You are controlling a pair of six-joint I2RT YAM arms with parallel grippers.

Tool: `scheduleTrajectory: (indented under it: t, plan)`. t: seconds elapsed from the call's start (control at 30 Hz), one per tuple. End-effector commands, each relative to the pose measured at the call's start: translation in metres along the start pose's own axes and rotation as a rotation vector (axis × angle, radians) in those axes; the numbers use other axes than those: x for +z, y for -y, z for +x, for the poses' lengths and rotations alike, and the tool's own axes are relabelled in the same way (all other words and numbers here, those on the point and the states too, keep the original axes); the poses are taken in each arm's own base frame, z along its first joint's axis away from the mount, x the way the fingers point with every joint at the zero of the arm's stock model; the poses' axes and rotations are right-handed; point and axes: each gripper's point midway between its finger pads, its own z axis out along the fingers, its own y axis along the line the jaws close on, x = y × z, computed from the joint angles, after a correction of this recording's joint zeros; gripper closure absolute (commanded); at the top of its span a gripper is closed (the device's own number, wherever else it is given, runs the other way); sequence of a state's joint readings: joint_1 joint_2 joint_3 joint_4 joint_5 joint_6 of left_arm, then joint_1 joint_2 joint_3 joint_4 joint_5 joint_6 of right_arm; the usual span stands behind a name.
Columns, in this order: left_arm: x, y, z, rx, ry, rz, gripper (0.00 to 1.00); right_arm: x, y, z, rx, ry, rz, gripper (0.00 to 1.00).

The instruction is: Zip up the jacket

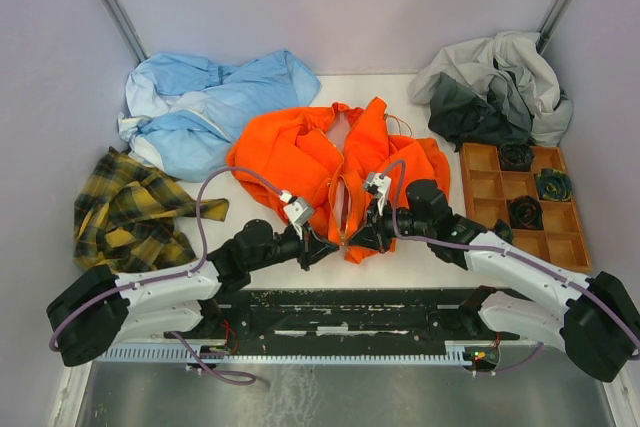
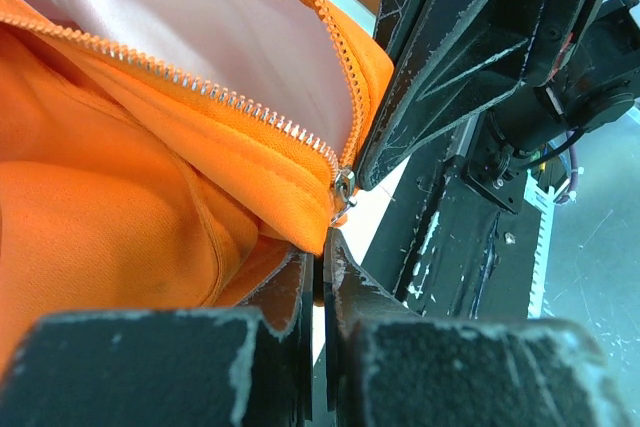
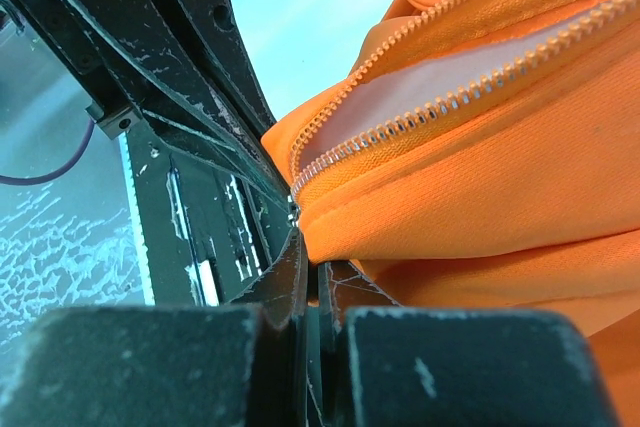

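Observation:
The orange jacket lies open in the middle of the table, with pale pink lining showing between the two zipper rows. My left gripper and right gripper meet at its near hem, on either side of the zipper's lower end. In the left wrist view my left gripper is shut on the orange hem just below the metal slider. In the right wrist view my right gripper is shut on the hem under the open teeth.
A light blue garment lies at the back left. A yellow plaid cloth lies at the left. A grey and dark clothing heap is at the back right. A wooden compartment tray holding dark rolled items stands at the right.

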State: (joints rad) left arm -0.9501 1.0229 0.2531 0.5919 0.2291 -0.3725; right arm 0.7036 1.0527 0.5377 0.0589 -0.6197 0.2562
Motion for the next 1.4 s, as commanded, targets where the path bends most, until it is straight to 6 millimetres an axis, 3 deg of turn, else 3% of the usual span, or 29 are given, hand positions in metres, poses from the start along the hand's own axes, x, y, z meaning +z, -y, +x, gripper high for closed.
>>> scheduleTrajectory:
  t: [0.0, 0.1, 0.2, 0.5, 0.8, 1.37]
  plan:
    - [-0.005, 0.003, 0.034, -0.068, -0.154, -0.009, 0.97, -0.002, 0.003, -0.04, -0.043, 0.133, 0.045, 1.0]
    - [-0.006, 0.003, 0.044, -0.095, -0.178, -0.017, 0.97, -0.001, 0.005, -0.043, -0.033, 0.136, 0.057, 1.0]
    - [-0.008, 0.0, 0.042, -0.126, -0.151, -0.042, 0.94, 0.002, 0.003, -0.04, -0.023, 0.12, 0.034, 1.0]
    - [-0.001, 0.003, -0.007, -0.202, 0.033, -0.071, 0.73, 0.01, -0.008, -0.025, -0.034, 0.066, -0.06, 0.99]
    - [-0.013, -0.009, -0.033, -0.305, 0.177, -0.159, 0.48, 0.01, -0.012, -0.02, -0.048, 0.056, -0.091, 0.99]
    - [-0.006, -0.018, -0.034, -0.423, 0.203, -0.168, 0.47, 0.011, -0.015, -0.021, -0.048, 0.064, -0.109, 0.99]
